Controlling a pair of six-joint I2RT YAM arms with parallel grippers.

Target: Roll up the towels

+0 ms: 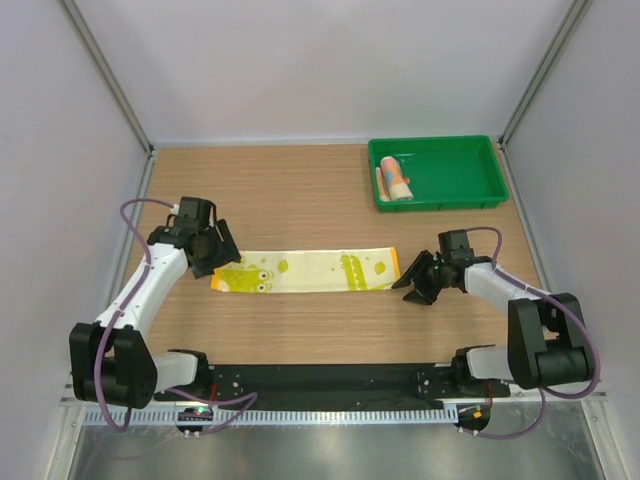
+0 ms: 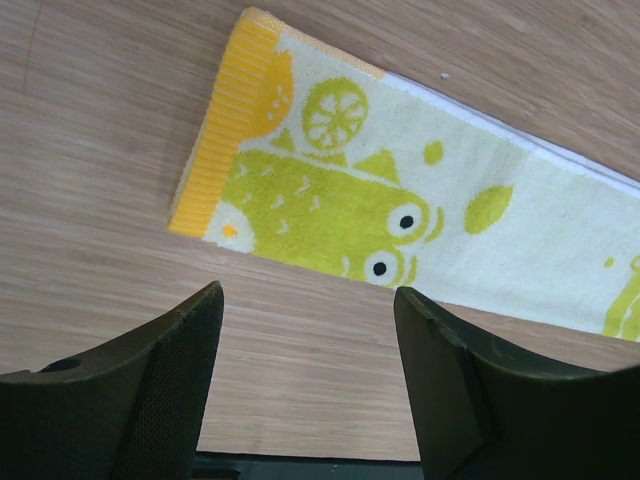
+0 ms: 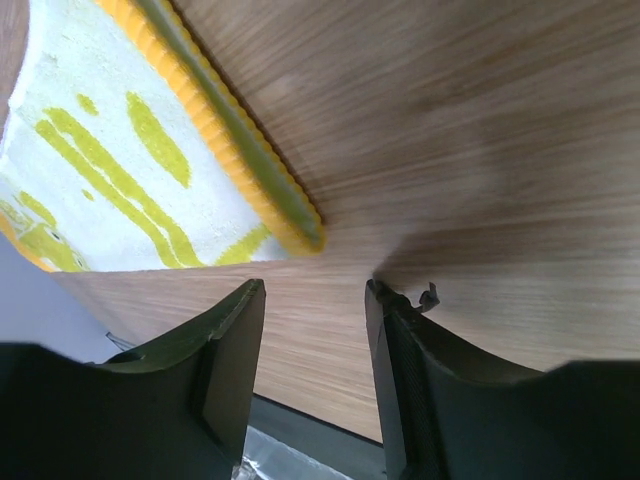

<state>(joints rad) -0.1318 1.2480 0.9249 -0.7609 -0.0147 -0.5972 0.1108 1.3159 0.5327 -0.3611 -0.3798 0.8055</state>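
Pale walls box in the wooden bench [image 1: 300, 190]. Left tool [image 1: 220, 250] hangs with its jaws spread and empty, just off the left end of the yellow towel [image 1: 310, 270] — right tool [image 1: 415, 280] likewise spread and empty, just beyond the right end. That towel lies flat between them. Farther back on the right, two other towels sit rolled inside the green tray [image 1: 440, 205].

Left wrist view cuts yellow towel [image 2: 420, 215] off; rolled towel [image 1: 395, 180] pattern indistinct.
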